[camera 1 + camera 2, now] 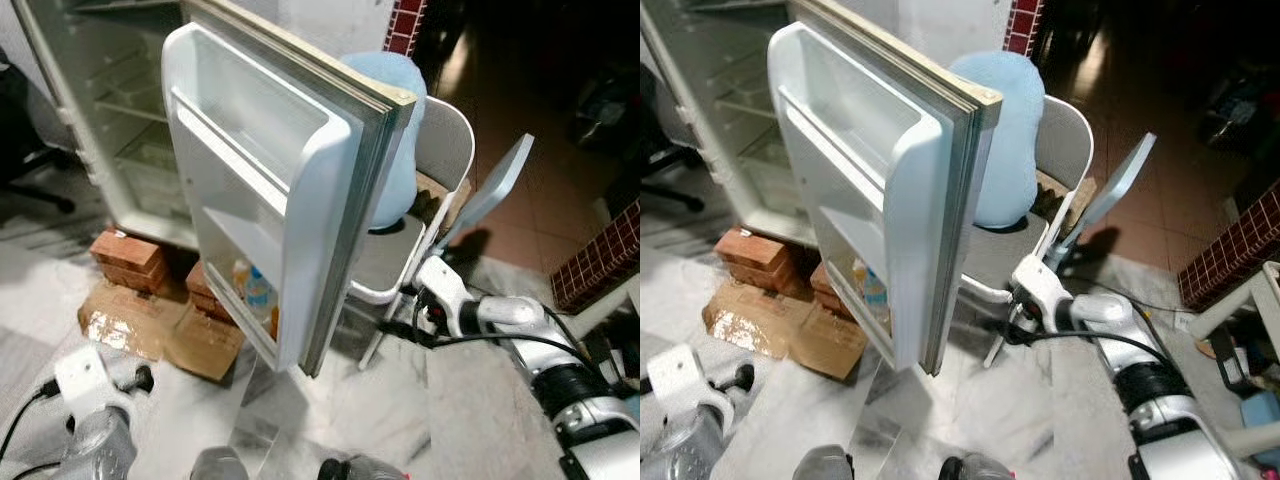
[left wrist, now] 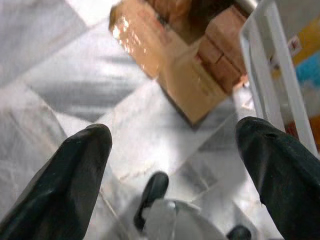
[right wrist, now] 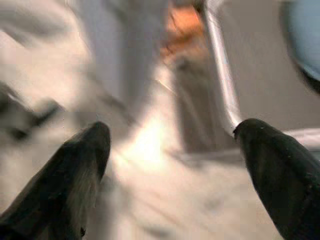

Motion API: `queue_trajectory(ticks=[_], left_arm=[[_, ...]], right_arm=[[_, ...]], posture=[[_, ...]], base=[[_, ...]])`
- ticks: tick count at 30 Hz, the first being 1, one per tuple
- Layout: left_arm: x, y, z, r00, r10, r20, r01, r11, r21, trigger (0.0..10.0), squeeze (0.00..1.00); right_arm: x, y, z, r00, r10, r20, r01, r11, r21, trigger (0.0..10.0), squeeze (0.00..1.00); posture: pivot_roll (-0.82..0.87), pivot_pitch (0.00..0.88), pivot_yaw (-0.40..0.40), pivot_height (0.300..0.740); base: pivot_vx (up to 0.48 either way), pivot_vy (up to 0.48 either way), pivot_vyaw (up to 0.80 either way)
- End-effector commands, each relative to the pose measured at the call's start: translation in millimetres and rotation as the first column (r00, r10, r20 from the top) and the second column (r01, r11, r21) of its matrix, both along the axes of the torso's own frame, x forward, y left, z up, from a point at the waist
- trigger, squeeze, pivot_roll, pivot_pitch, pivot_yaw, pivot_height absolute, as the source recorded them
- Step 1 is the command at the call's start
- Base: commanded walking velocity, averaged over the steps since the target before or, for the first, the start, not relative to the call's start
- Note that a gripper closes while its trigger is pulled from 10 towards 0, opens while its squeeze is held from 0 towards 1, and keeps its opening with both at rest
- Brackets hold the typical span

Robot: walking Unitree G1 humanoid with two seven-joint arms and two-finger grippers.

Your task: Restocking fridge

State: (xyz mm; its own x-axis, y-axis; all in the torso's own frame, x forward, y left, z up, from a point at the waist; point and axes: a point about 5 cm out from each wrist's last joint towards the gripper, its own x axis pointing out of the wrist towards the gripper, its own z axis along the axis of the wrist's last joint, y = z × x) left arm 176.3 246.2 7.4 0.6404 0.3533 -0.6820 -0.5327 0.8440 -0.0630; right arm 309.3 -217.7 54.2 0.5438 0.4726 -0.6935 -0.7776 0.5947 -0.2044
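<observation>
The left pincer (image 2: pixel 170 150) is wide open and holds nothing. Its two black fingers (image 2: pixel 70 170) point down at the pale marble floor (image 2: pixel 75 65). The left arm hangs low, near the floor, in front of the fridge.

The right pincer (image 3: pixel 170 150) is wide open too, and it is empty. It reaches in low beside the chair (image 1: pixel 440 150), close to the chair's thin metal leg (image 3: pixel 222 75). Its wrist picture is blurry, so it is hard to say if a finger touches the leg.

The fridge (image 1: pixel 110 120) stands open, with bare wire shelves inside. The fridge door (image 1: pixel 290 190) swings far out, between the two arms. Its top door shelves look bare. In the bottom door shelf stand a few bottles (image 1: pixel 255 290).

The fridge sits up on red bricks (image 1: pixel 130 255). A flat piece of brown cardboard (image 1: pixel 165 330) lies on the floor in front of them.

Just behind the door is the white chair, with a light blue cushion (image 1: pixel 395 130) leaning on its back. A grey flat board (image 1: pixel 490 185) leans by the chair.
</observation>
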Motion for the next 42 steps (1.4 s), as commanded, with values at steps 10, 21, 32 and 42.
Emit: queue_trajectory(ticks=[10,21,32,42], left_arm=[[5.9,-1.2,-5,1.0,-0.003,-0.012,0.003,0.999,-0.043,10.0,0.0],[8.2,-4.0,-10,1.0,-0.015,-0.024,0.013,0.998,-0.068,10.0,0.0],[12.3,-7.9,-11,0.999,-0.051,-0.001,0.051,0.996,-0.079,10.0,0.0],[32.7,-2.0,21,0.976,-0.18,0.12,0.156,0.97,0.188,10.0,0.0]], right_arm=[[91.9,83.9,118,0.758,-0.561,0.333,0.302,0.754,0.583,10.0,0.0],[4.5,168.2,174,0.926,0.206,0.315,-0.374,0.405,0.834,10.0,0.0],[35.4,127.3,106,0.972,-0.103,0.209,-0.055,0.771,0.634,10.0,0.0],[37.2,102.8,71,0.929,-0.313,0.198,0.153,0.811,0.564,10.0,0.0]], posture=[[0.17,0.0,-0.093,0.74],[0.15,0.0,-0.086,0.74],[0.14,0.0,-0.085,0.74],[0.11,0.0,-0.084,0.74]], base=[[0.0,0.0,0.0],[0.0,0.0,0.0],[0.0,0.0,0.0],[0.0,0.276,0.0]])
